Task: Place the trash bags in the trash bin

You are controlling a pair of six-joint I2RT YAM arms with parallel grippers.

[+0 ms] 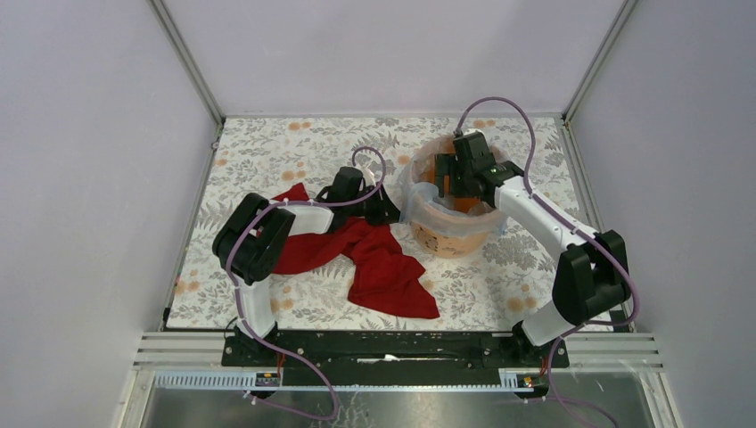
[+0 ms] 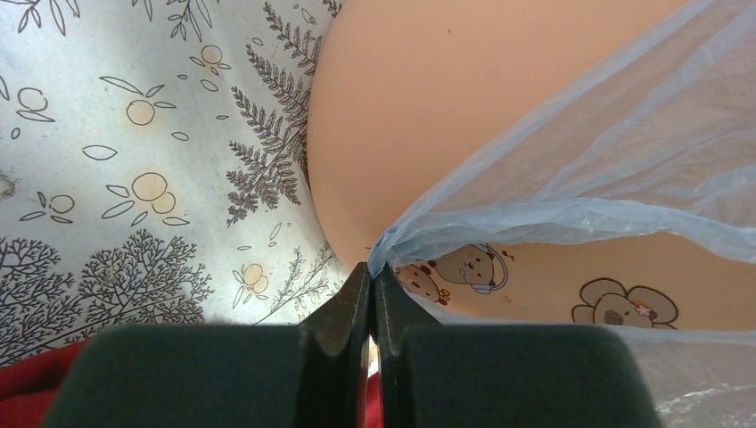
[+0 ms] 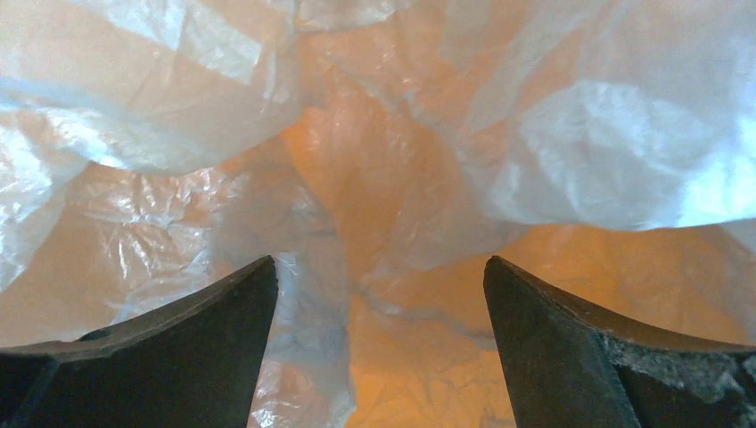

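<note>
The orange trash bin [image 1: 450, 234] stands upright at the middle right of the table. The pale-blue trash bag [image 1: 412, 183] is draped over its rim and lines its inside. My left gripper [image 1: 385, 209] sits beside the bin's left wall, shut on an edge of the bag [image 2: 571, 192], which stretches up to the right across the bin's printed side [image 2: 428, 107]. My right gripper [image 1: 451, 178] is inside the bin's mouth, jaws wide open, with wrinkled bag film [image 3: 392, 178] in front of its fingertips [image 3: 254, 285] and nothing held.
A large red cloth [image 1: 374, 259] lies crumpled on the flowered table [image 1: 294, 152] under and in front of the left arm. Grey walls and metal rails enclose the table on three sides.
</note>
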